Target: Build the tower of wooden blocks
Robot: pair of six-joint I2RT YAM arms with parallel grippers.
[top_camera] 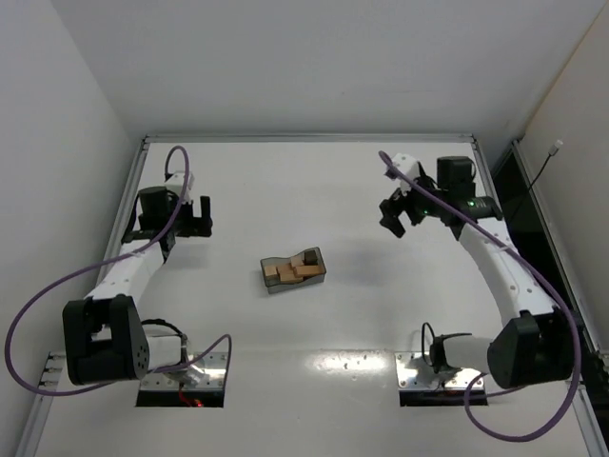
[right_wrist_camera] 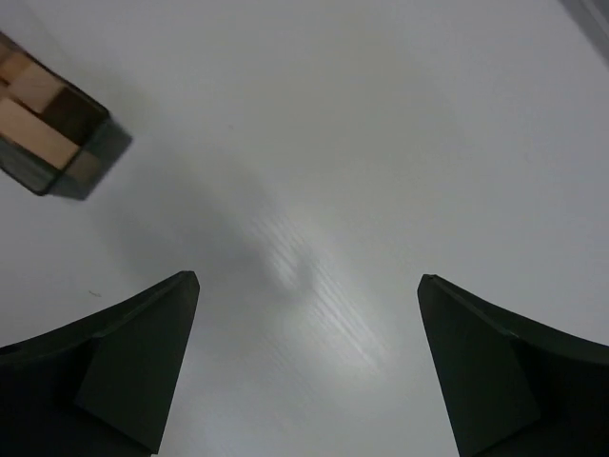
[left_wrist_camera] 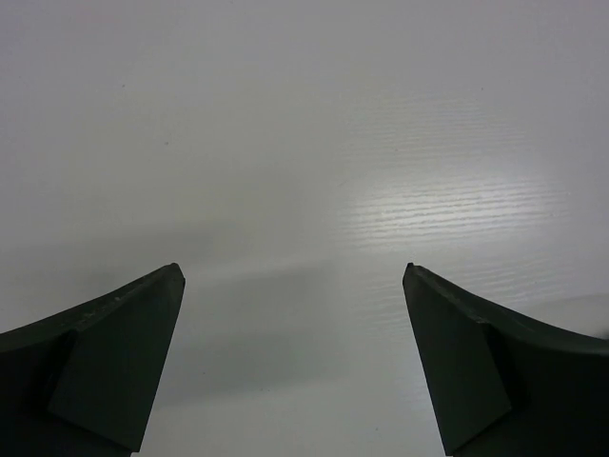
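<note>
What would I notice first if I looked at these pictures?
Probably the little grey bin in the middle of the white table, with the wood blocks piled inside it, tan ones and a dark one. Next come the left gripper and the right gripper, one on each side of the bin and well away from it, both wide open and holding nothing.

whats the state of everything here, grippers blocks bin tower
left gripper: open, holding nothing
right gripper: open, holding nothing, away from the bin
wood blocks: lying together inside the bin
bin: upright, holding the blocks
tower: not yet started
</note>
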